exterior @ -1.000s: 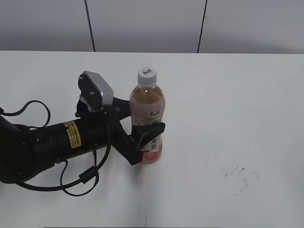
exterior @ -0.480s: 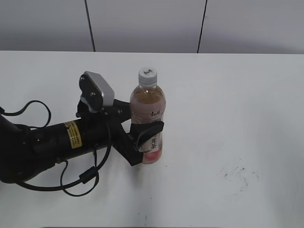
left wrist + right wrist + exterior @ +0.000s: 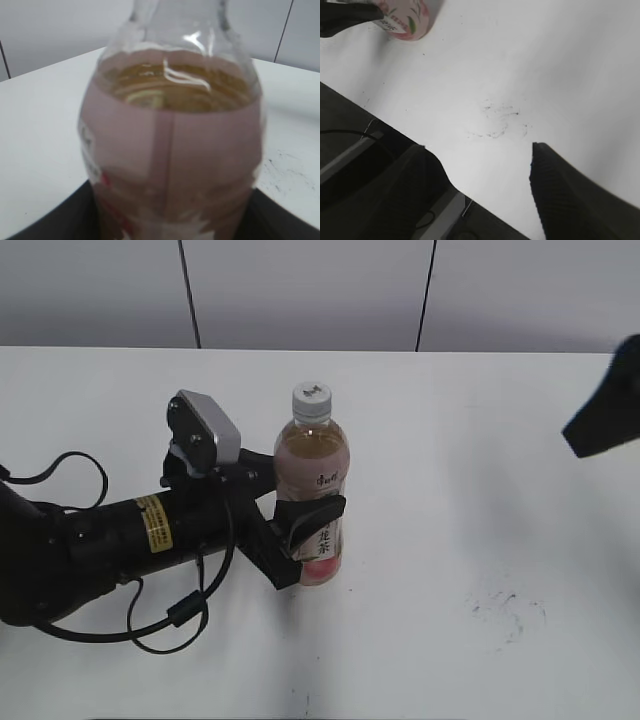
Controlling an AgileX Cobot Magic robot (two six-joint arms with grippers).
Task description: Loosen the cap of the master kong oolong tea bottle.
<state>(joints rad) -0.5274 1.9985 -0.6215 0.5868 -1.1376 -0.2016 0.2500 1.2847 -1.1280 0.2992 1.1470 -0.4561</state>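
Note:
The master kong oolong tea bottle (image 3: 312, 490) stands upright on the white table, amber tea inside, pink label low down. Its light-grey cap (image 3: 311, 400) sits on top, untouched. My left gripper (image 3: 305, 530) is shut on the bottle's lower body; the bottle fills the left wrist view (image 3: 172, 135) between the two black jaws. My right gripper (image 3: 480, 160) is open and empty above the table; in the exterior view its dark tip (image 3: 606, 415) shows at the right edge, well away from the bottle. The bottle's base shows in the right wrist view (image 3: 402, 17).
The white table (image 3: 480, 490) runs to a grey panelled wall behind. Dark scuff marks (image 3: 505, 610) lie on the table at front right, also in the right wrist view (image 3: 500, 120). Black cables (image 3: 170, 615) loop by the left arm.
The right gripper has come into the exterior view at the right edge. The left gripper and bottle have stayed in place.

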